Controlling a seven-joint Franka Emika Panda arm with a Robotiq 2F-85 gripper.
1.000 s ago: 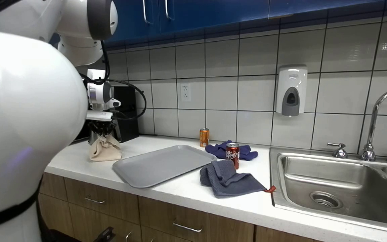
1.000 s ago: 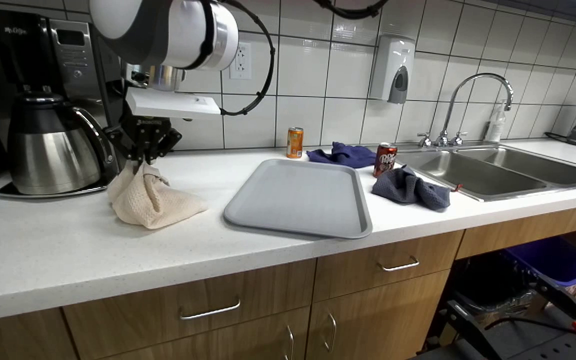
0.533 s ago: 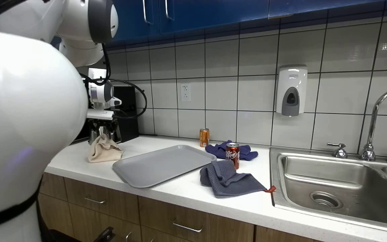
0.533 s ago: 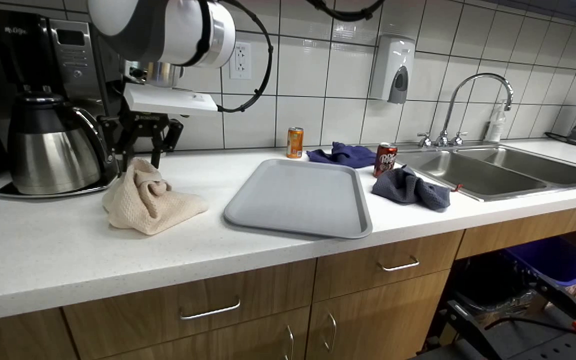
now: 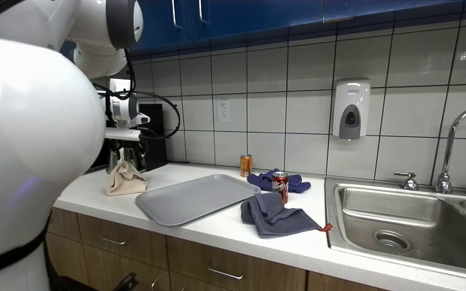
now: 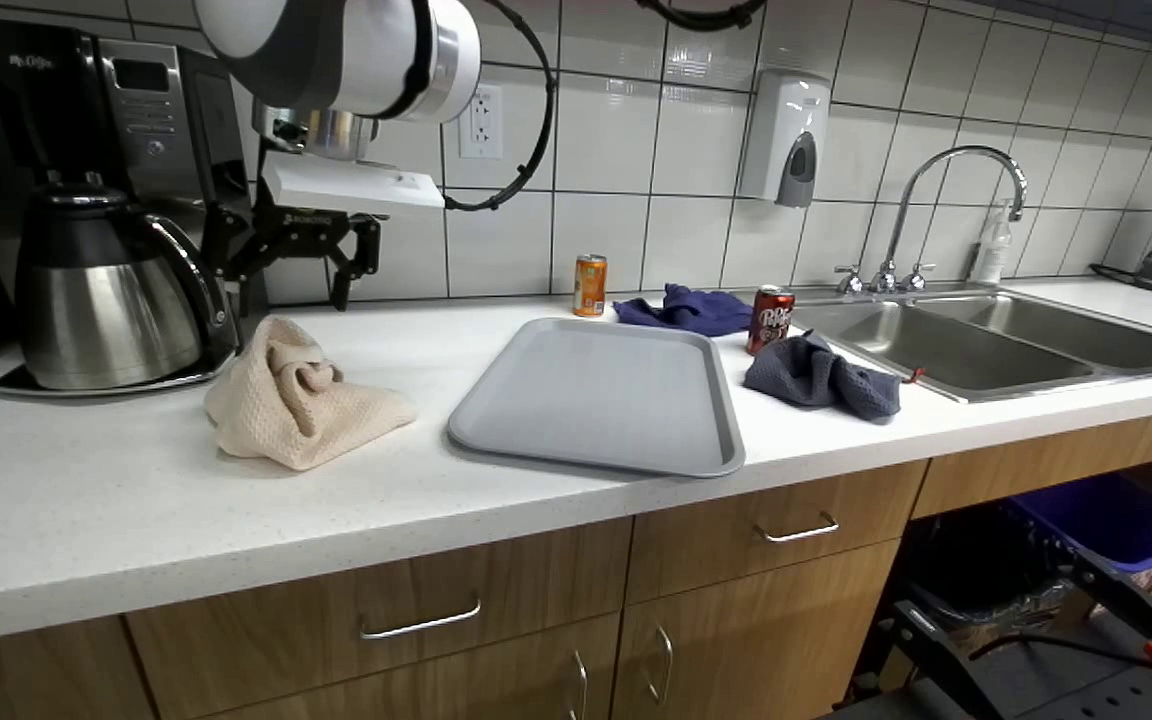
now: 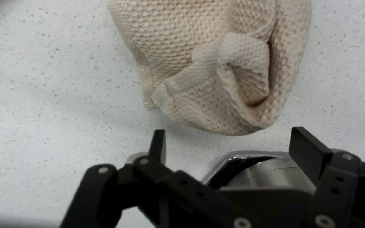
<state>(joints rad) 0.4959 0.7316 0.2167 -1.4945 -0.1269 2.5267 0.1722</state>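
The claw has let go of the beige cloth, spread wide and lifted clear.

Tan cloth nr pincer & tray

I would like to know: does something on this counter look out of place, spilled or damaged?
I see no spill or damage. The grey tray sits askew, its sides not parallel to the front edge of the counter, with one corner near that edge. The beige cloth, near the open gripper, lies crumpled, not folded.
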